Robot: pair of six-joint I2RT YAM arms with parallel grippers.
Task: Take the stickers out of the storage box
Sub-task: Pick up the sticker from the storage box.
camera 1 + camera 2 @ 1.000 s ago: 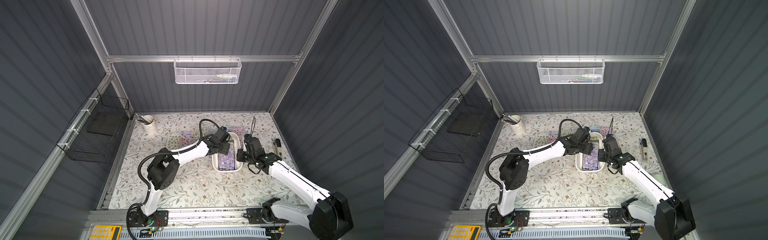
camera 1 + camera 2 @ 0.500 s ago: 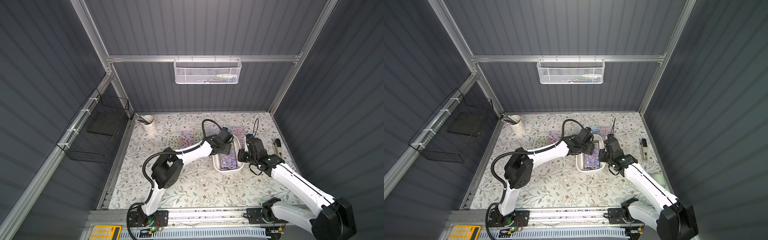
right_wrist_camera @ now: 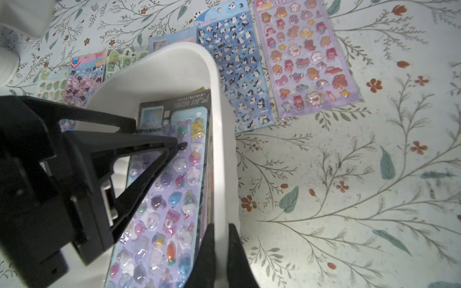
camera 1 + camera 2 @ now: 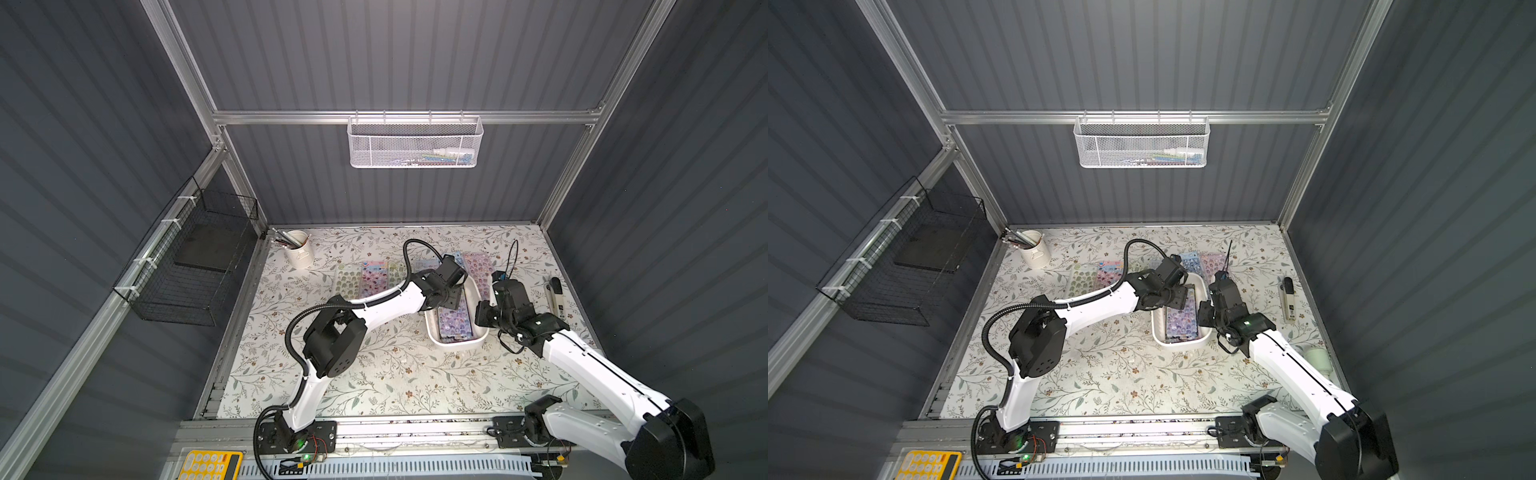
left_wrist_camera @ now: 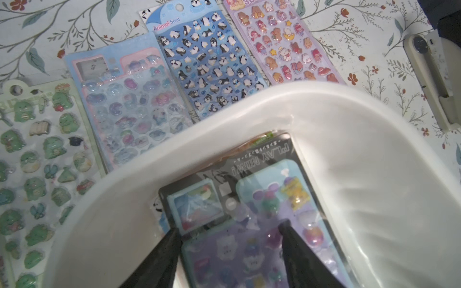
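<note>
Floral tabletop (image 4: 395, 374); storage box (image 4: 457, 342) runs front-to-back

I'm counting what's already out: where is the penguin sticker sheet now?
In the right wrist view the penguin sticker sheet lies on the table behind the storage box, between a pale blue sheet and a purple sheet.

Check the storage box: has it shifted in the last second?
Yes. The storage box has shifted a little toward the front, its far end drawing away from the laid-out stickers in both top views.
</note>
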